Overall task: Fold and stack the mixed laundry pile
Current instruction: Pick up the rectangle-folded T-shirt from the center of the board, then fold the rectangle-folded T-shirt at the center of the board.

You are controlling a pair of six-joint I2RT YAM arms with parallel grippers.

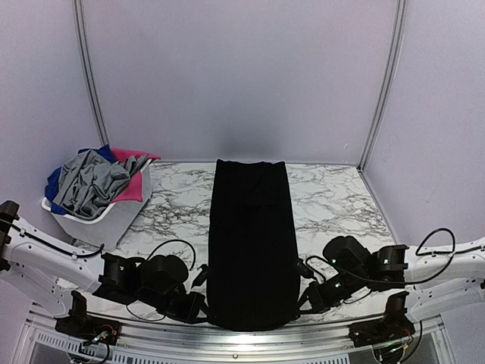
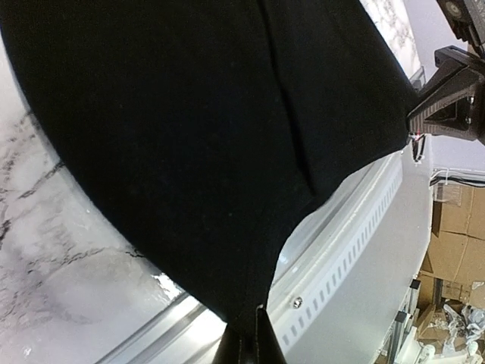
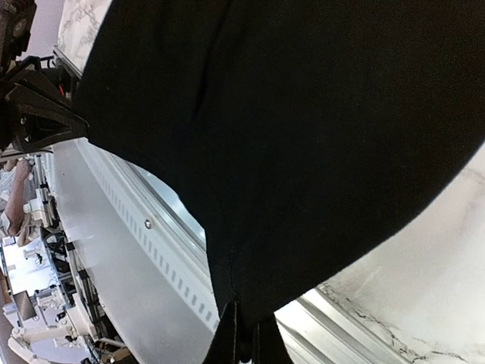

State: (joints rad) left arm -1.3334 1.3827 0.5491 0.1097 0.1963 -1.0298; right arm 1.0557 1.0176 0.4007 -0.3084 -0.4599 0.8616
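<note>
Black garment (image 1: 252, 243): lies flat and lengthwise down the middle of the table (image 1: 333, 199), a long narrow strip reaching from close to the table's far edge to its near edge, where the hem hangs slightly over the metal rail (image 2: 356, 250). Left gripper (image 2: 246, 343): at the table's near edge, left of centre, jaws pressed together and pinching the garment's near-left corner; the wrist view shows the cloth tapering into the closed fingers. Right gripper (image 3: 241, 340): at the table's near edge, right of centre, jaws likewise pressed together on the near-right corner, the cloth drawn to a point between them. Both arms lie low over the table's near edge, one on each side of the garment. Basket (image 1: 102, 221): white, at the table's far-left corner, well apart from the garment. Pile (image 1: 98, 180) in the basket: a grey shirt (image 1: 92, 186) heaped on top, a blue piece (image 1: 53, 184) showing at its left, a pink piece (image 1: 135, 186) at its right, spilling over the rim.
</note>
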